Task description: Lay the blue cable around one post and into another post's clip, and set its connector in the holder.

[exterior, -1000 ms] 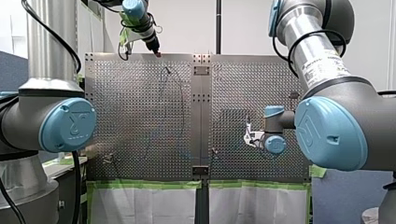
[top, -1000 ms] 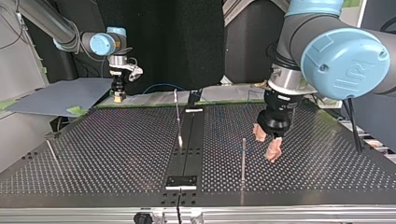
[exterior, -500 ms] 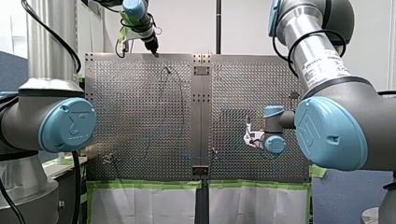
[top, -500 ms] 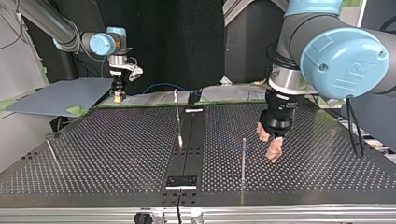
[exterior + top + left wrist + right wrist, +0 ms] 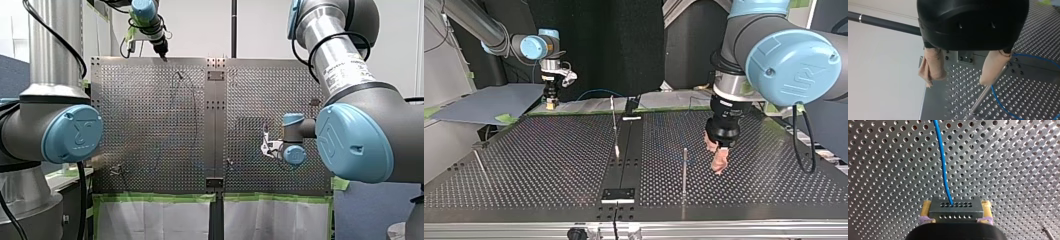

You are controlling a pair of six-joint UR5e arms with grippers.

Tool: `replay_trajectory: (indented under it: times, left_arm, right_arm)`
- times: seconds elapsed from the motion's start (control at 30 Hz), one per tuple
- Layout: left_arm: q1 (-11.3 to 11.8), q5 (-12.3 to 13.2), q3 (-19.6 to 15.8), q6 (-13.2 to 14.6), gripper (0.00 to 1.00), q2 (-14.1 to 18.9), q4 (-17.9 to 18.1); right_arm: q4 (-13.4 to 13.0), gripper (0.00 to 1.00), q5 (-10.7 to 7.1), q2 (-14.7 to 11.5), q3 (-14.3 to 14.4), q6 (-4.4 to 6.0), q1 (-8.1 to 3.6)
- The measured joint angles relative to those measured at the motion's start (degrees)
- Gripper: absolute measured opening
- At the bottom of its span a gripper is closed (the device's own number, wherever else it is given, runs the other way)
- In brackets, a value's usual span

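In the right wrist view my right gripper, with yellow pads, is shut on a grey perforated connector block. The blue cable runs from the block away over the perforated table. In the top view that gripper hangs at the far left edge of the table. My left gripper stands open with beige padded fingers. A thin metal post rises just beside one of its fingers, and a loop of blue cable lies by the post's foot. The top view shows the left gripper right of a post.
More posts stand on the table: one near the middle and a slanted one at the top view's left. A dark plate sits on the centre strip at the near edge, another at the far edge. A grey sheet lies beyond the table.
My left gripper has shifted slightly toward the top view's right and turned a little about its wrist. My right arm has not moved.
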Motion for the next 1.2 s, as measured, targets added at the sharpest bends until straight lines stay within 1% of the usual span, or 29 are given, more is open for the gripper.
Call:
replay_trajectory:
  times: [0.23, 0.37, 0.7, 0.9, 1.0, 1.2]
  left_arm:
    - [0.00, -0.08, 0.00, 3.57, 1.00, -0.02, 0.00]
    - [0.00, -0.08, 0.00, 4.63, 1.00, -0.02, 0.00]
    - [0.01, 0.06, 0.00, 4.70, 1.00, -0.03, 0.03]
    - [0.02, 0.60, 0.00, 4.53, 1.00, -0.01, 0.08]
    - [0.21, 0.05, 0.00, 4.66, 1.00, 0.20, 0.09]
    - [0.63, -2.56, 0.00, 4.42, 1.00, 0.68, 0.13]
  right_arm:
    - [0.01, 0.00, 0.00, 0.00, 0.01, -0.04, 0.01]
    - [0.06, 0.00, 0.00, -0.01, 0.00, -0.10, 0.00]
    - [0.23, 0.00, 0.00, -0.01, 0.01, -0.17, 0.01]
    - [0.25, 0.00, 0.00, 0.00, 0.00, -0.17, 0.01]
    - [0.19, 0.00, 0.00, 0.00, 0.00, -0.17, 0.01]
    - [0.11, 0.00, 0.00, -0.01, -0.03, -0.18, -0.01]
